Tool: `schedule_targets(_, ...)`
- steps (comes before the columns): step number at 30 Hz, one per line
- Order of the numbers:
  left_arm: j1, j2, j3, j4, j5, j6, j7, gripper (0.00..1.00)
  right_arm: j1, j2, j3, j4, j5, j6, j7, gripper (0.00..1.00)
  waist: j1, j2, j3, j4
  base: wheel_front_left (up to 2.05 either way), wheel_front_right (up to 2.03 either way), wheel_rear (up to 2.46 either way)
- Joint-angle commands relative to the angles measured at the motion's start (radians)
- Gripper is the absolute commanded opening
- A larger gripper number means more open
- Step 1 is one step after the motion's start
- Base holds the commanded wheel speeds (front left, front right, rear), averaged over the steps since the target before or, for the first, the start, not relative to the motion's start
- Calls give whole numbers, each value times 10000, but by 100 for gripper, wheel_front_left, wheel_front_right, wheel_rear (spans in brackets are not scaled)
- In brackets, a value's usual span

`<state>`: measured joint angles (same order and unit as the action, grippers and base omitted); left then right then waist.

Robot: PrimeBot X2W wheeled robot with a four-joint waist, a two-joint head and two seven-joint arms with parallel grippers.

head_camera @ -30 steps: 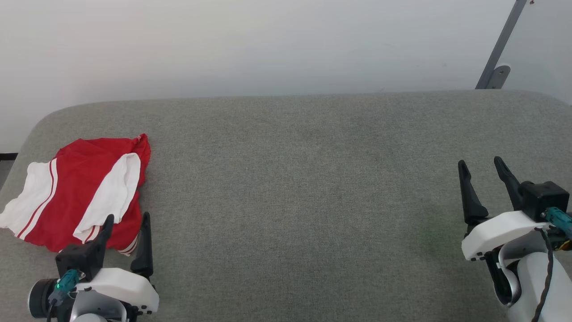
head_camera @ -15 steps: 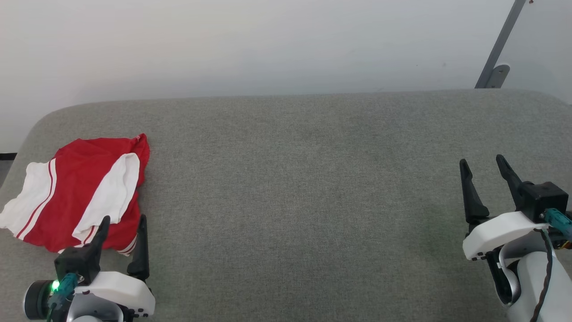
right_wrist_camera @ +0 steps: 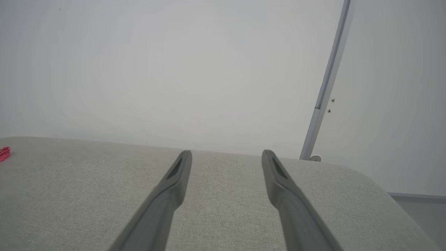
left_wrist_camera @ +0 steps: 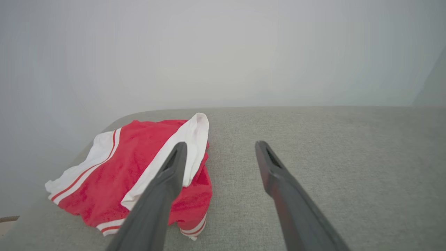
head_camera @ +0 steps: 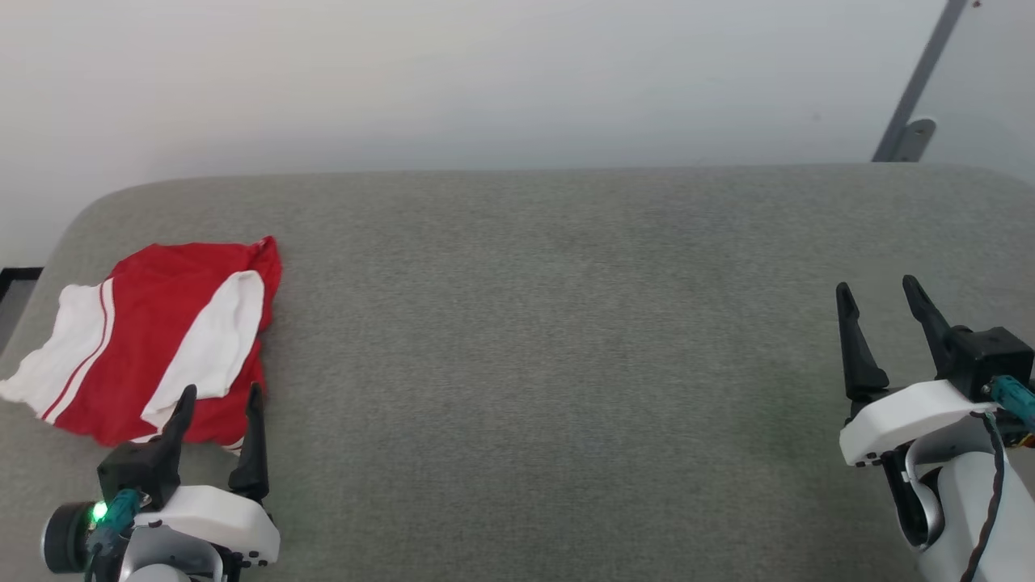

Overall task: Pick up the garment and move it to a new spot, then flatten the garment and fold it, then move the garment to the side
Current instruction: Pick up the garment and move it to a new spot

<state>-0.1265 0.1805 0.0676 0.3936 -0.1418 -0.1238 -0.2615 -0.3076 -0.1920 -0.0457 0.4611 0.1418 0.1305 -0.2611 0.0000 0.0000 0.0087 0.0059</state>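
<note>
While garment [head_camera: 162,339] lies rumpled at left end of surface [head_camera: 566,339], my left jaws hang spread and empty just over its near hem; my right jaws are spread and empty too, by right edge. Plan: pinch red body, not loose white sleeve (likely slips), lift clear. Grey post [head_camera: 918,97] stands beyond far-right corner. Path to middle looks free.

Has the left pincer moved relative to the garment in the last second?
Yes, slightly. Judged against the near hem of the garment, the left pincer has drawn back toward the robot and a little to its left. The whole view shifted too.
</note>
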Motion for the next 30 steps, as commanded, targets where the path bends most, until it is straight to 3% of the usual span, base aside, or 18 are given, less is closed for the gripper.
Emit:
schedule_targets(1,-109,-53,76,42,-130,-40,-53,100,26,47,-8,13,55,4,-53,100,0,0,15,116,0,0,0)
schedule_targets(7,-150,-344,225,215,-244,-55,-50,100,206,258,223,27,420,4,-52,100,0,0,57,1065,0,0,0)
schedule_targets(24,380,-686,999,-12,21,-77,-40,100,309,751,1158,172,939,3,-53,100,0,0,-32,4643,0,0,0)
schedule_targets(30,704,-920,1513,-379,-144,-48,-40,100,-112,976,1768,399,1053,4,-52,100,0,0,152,5261,0,0,0)
